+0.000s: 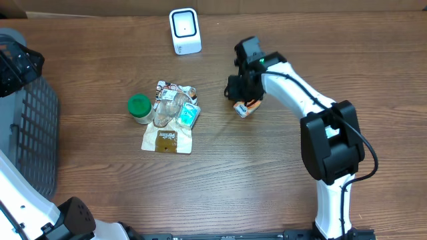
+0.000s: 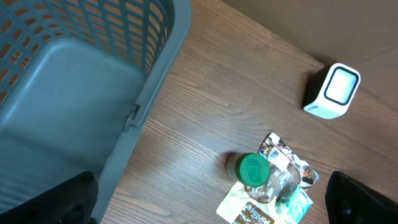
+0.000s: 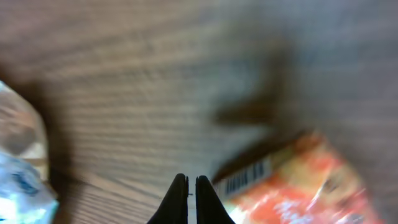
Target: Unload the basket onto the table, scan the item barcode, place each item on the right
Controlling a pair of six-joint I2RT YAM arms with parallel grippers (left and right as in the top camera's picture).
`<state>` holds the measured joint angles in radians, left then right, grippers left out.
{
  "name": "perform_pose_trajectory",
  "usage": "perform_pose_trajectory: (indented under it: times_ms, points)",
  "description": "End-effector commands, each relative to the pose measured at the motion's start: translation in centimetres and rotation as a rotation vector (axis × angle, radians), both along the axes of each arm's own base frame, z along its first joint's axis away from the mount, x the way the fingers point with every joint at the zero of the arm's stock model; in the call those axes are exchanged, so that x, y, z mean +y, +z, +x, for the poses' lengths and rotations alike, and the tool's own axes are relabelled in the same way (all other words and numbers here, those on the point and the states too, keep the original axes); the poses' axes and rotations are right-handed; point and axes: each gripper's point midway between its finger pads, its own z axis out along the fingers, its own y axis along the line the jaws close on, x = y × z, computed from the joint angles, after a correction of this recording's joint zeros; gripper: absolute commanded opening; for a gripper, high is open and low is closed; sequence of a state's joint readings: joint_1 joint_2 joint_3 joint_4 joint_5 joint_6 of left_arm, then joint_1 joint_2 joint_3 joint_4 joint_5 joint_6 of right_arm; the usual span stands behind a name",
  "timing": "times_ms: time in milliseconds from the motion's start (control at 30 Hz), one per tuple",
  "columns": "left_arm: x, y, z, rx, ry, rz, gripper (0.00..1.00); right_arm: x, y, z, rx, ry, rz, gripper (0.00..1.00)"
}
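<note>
brown wood makes the table point(image 1: 267, 193), and on it we see the task's item, a small orange packet point(image 1: 243, 109). it lies right of the middle, just under the right gripper point(image 3: 191, 180). in the right wrist view, which is blurred, the two fingers point(image 3: 179, 199) of this gripper are pressed together with nothing between them. the orange packet lies just beside them on the right, and its barcode point(image 3: 246, 180) is on the edge nearest the fingers. we cannot tell whether the fingers touch the packet.

the white scanner point(image 1: 185, 31) stands at the far edge of the table, well apart from the orange packet, up and to the left of it in the overhead view.

near the middle there is a pile of snack bags point(image 1: 171, 120), and a jar with a green lid point(image 1: 139, 107) stands touching the pile's left side.

the left gripper point(image 2: 208, 198) hangs above the table on the left, and its fingers point(image 2: 59, 199) stand wide apart at the two bottom corners of its wrist view, holding nothing. under it we see the grey basket point(image 2: 74, 81), which sits at the left edge of the table, well apart from the jar.
</note>
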<state>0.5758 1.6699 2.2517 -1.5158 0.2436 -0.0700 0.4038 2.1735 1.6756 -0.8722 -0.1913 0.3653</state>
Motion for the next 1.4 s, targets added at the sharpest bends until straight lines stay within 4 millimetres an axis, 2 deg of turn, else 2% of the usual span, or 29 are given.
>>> perform_pose_trajectory:
  times_ms: [0,133,367,467,533,600,700,800,867,933,1033,1100,1233,1367]
  points:
    - [-0.2,0.8,-0.1,-0.021,-0.021,0.022,1.00,0.5,-0.1,-0.9,0.044,-0.059,0.014,0.04]
    - [-0.2,0.8,-0.1,-0.021,-0.021,0.022,0.99,-0.6,-0.5,-2.2,0.095,-0.059,-0.043,0.04]
    - [-0.2,0.8,-0.1,-0.021,-0.021,0.022,1.00,-6.6,-0.8,-3.2,0.148,-0.061,-0.249,0.04]
    - [-0.2,0.8,-0.1,-0.021,-0.021,0.022,0.99,-8.2,-0.6,-2.9,0.157,-0.083,-0.264,0.04]
    - [-0.2,0.8,-0.1,-0.021,-0.021,0.022,1.00,-8.4,-0.3,-2.6,0.159,-0.082,-0.237,0.04]
    - [-0.2,0.8,-0.1,-0.021,-0.021,0.022,1.00,-7.5,0.6,-2.4,0.155,-0.028,-0.170,0.04]
    - [-0.2,0.8,-0.1,-0.021,-0.021,0.022,1.00,-6.6,3.0,-1.7,0.125,0.014,-0.102,0.04]
    - [-0.2,0.8,-0.1,-0.021,-0.021,0.022,1.00,-7.0,6.1,-0.6,0.060,0.024,-0.089,0.04]
    - [-0.2,0.8,-0.1,-0.021,-0.021,0.022,1.00,-7.6,7.7,0.1,0.019,0.044,-0.085,0.09]
    - [-0.2,0.8,-0.1,-0.021,-0.021,0.022,0.99,-8.5,8.5,0.8,-0.005,0.055,-0.086,0.25]
    - [-0.2,0.8,-0.1,-0.021,-0.021,0.022,1.00,-10.2,8.3,1.8,-0.023,0.015,-0.077,0.35]
    - [-0.2,0.8,-0.1,-0.021,-0.021,0.022,1.00,-10.7,7.9,2.3,-0.023,-0.006,-0.037,0.36]
    - [-0.2,0.8,-0.1,-0.021,-0.021,0.022,1.00,-11.0,7.1,2.1,0.000,-0.009,0.061,0.37]
    - [-0.2,0.8,-0.1,-0.021,-0.021,0.022,1.00,-10.9,6.0,1.7,-0.002,0.043,0.088,0.43]
